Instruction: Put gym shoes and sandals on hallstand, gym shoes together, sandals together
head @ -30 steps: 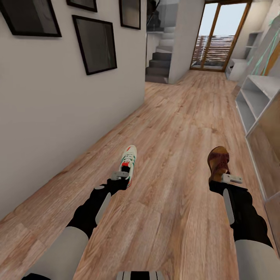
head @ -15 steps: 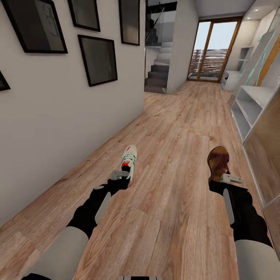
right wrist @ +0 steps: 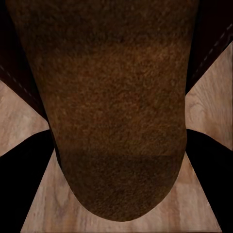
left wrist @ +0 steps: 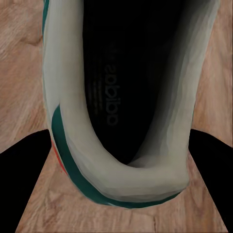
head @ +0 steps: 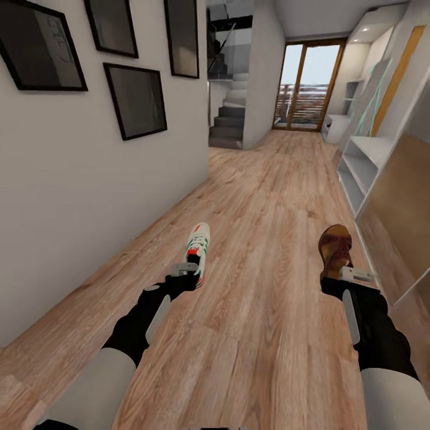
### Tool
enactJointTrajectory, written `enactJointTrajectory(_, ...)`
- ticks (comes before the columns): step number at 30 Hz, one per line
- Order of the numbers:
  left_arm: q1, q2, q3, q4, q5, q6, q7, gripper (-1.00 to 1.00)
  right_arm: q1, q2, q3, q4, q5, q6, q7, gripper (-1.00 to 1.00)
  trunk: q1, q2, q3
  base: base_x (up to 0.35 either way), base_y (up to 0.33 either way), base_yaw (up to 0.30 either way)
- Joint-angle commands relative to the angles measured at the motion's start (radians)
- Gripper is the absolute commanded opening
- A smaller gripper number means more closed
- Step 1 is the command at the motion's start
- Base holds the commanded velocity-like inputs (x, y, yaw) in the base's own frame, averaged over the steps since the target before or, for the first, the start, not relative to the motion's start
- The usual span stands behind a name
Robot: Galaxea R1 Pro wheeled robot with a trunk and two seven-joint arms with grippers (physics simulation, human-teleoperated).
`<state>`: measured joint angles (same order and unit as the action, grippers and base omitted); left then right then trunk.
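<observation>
My left gripper [head: 190, 269] holds a gym shoe [head: 197, 243] tight by its heel. My right gripper [head: 348, 276] squeezes the heel of a brown sandal [head: 335, 249]. Both hang above the wood floor [head: 263, 203]. The shoe rack [head: 365, 161] stands farther along on my right.

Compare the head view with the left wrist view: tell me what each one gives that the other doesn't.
Head view: the sandal at the right gripper, the hallstand along the right wall, framed pictures, stairs.
Left wrist view: the gym shoe's dark insole with its printed logo, seen from the heel end.
Both: the gym shoe at the left gripper, above the corridor floor.
</observation>
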<state>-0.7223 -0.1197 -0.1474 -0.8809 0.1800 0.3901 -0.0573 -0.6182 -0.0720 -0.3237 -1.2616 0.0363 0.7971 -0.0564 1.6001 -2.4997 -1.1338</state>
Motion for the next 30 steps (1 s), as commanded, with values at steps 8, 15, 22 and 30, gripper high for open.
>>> enactJointTrajectory(8,0.0,0.0,0.0,-0.001,0.007,0.006,0.0,-1.0,0.0,0.0,0.001,-0.001,0.004,0.005,0.0,-1.0,-0.031,0.056,0.024,0.0,0.0,-0.249)
enactJointTrajectory(15,0.0,0.0,0.0,-0.001,0.006,0.006,0.0,-1.0,0.0,0.0,0.001,-0.001,0.004,0.005,-0.001,-1.0,-0.042,0.077,0.034,0.0,0.0,-0.024)
enactJointTrajectory(22,0.0,0.0,0.0,-0.001,0.007,0.006,0.0,-1.0,0.0,0.0,0.0,-0.001,0.01,0.005,0.0,-1.0,-0.042,0.077,0.034,0.048,0.0,-0.001)
enactJointTrajectory(30,0.0,0.0,0.0,0.0,0.007,0.006,-0.001,-1.0,0.0,0.0,0.001,0.004,0.008,0.003,0.002,-1.0,-0.042,0.077,0.034,0.313,0.0,0.0)
